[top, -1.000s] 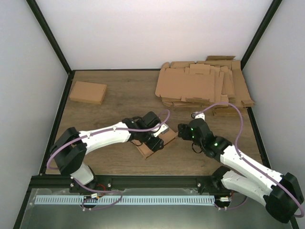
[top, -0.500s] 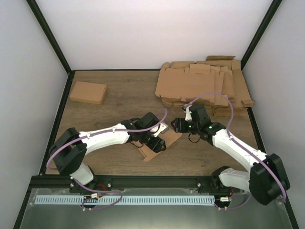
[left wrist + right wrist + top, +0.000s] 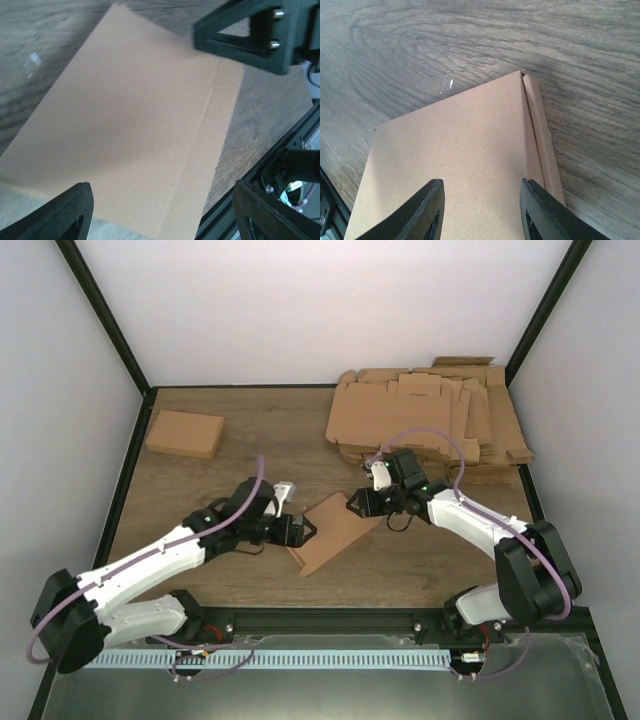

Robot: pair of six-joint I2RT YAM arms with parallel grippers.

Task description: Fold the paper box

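The paper box (image 3: 335, 528) lies on the wooden table, its plain brown lid down but the front flap still untucked, filling the left wrist view (image 3: 135, 130) and the right wrist view (image 3: 460, 160). My left gripper (image 3: 303, 532) sits at the box's left corner, open wide (image 3: 162, 183), holding nothing. My right gripper (image 3: 357, 505) hovers over the box's far right corner. Its jaws (image 3: 482, 200) stand apart above the lid beside a narrow folded edge strip (image 3: 540, 135), touching nothing that I can see. The right gripper's black fingers (image 3: 250, 35) show at the top of the left wrist view.
A thick pile of flat brown cardboard sheets (image 3: 430, 420) fills the back right corner. A finished folded box (image 3: 185, 433) rests at the back left. The black frame rail (image 3: 330, 618) runs along the table's near edge, close in front of the box.
My left arm has drawn back to the left off the box and opened wider. My right arm has swung in over the box's far corner with its jaws narrowing. The box's lid now lies over it, its front flap not yet tucked in.
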